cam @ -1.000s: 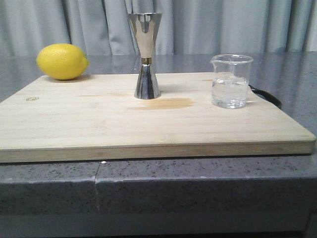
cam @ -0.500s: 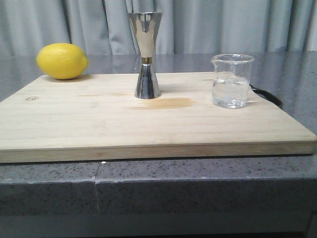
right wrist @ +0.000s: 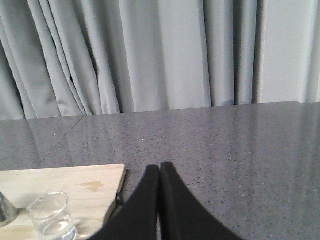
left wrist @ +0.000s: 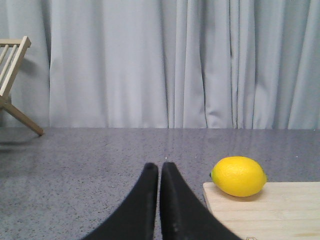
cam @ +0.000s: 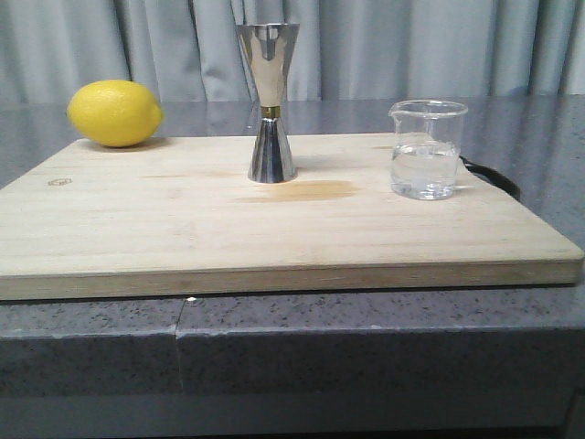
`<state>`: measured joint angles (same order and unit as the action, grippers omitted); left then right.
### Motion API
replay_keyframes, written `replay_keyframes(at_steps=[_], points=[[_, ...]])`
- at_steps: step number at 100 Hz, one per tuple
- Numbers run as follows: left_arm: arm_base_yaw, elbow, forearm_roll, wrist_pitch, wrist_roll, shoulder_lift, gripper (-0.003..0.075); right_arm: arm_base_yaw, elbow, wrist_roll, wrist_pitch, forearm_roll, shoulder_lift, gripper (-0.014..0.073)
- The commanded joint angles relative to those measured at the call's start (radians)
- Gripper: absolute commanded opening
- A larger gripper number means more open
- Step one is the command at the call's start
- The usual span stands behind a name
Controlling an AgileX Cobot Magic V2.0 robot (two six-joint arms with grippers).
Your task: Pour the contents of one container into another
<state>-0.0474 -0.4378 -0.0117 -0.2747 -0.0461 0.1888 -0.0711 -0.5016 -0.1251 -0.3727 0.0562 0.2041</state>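
Note:
The small clear glass beaker [cam: 425, 149], partly filled with clear liquid, stands upright on the right side of the wooden board [cam: 183, 229]; the right wrist view also catches the beaker [right wrist: 50, 216]. The tall steel jigger [cam: 270, 101] with a gold waist band stands upright at the board's back middle. My left gripper [left wrist: 159, 167] is shut and empty over the grey counter, left of the board. Off the board's right side, my right gripper [right wrist: 160, 166] is shut on nothing. Neither gripper appears in the front view.
A yellow lemon [cam: 115, 112] lies at the board's back left corner, and the left wrist view shows the lemon [left wrist: 238, 176] too. A brownish stain [cam: 306, 190] marks the board before the jigger. A wooden rack [left wrist: 12, 82] stands far left. Grey curtains [cam: 411, 46] hang behind.

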Motion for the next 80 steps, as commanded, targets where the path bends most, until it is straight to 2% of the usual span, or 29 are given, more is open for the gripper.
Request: replay_keyframes(at_steps=[1,12,29,80], points=[[-0.006,-0.106,-0.008,-0.001,0.030,0.090,-0.0020,-0.002,-0.091,0.011,0.036,0.049,0.083,-0.0067],[-0.006,-0.171,-0.008,-0.063,0.046,0.169,-0.0020,-0.002,-0.149,0.011,0.015,0.072,0.156,-0.0067],[-0.006,-0.181,0.020,-0.055,0.046,0.232,-0.0019,-0.002,-0.165,0.011,0.000,0.073,0.215,-0.0067],[-0.006,-0.181,0.020,-0.055,0.046,0.259,-0.0020,-0.002,-0.165,0.011,-0.007,0.073,0.218,-0.0067]])
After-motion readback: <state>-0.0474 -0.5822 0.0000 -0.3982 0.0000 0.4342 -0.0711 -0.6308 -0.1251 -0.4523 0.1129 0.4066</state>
